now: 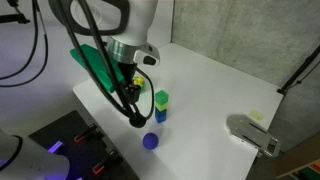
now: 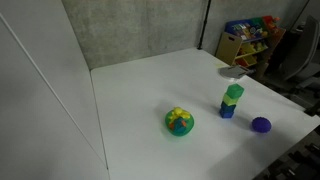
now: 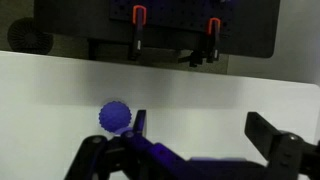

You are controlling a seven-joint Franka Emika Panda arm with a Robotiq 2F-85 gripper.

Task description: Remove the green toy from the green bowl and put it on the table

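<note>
The green bowl (image 2: pixel 169 127) stands on the white table (image 2: pixel 150 85) and holds a green and yellow toy (image 2: pixel 180 119). In an exterior view my gripper (image 1: pixel 137 117) hangs over the table (image 1: pixel 215 80) to the left of a block stack, and the arm hides most of the bowl there. In the wrist view the gripper (image 3: pixel 200 130) is open, with only bare white table between its fingers. The bowl and toy do not show in the wrist view.
A green cube on a yellow-green cube on a blue cube (image 2: pixel 232 100) (image 1: pixel 161 104) stands near the bowl. A purple ball (image 2: pixel 261 125) (image 1: pixel 150 141) (image 3: pixel 115 116) lies near the table's edge, beside my left finger in the wrist view. A grey device (image 1: pixel 254 134) sits at the table's corner.
</note>
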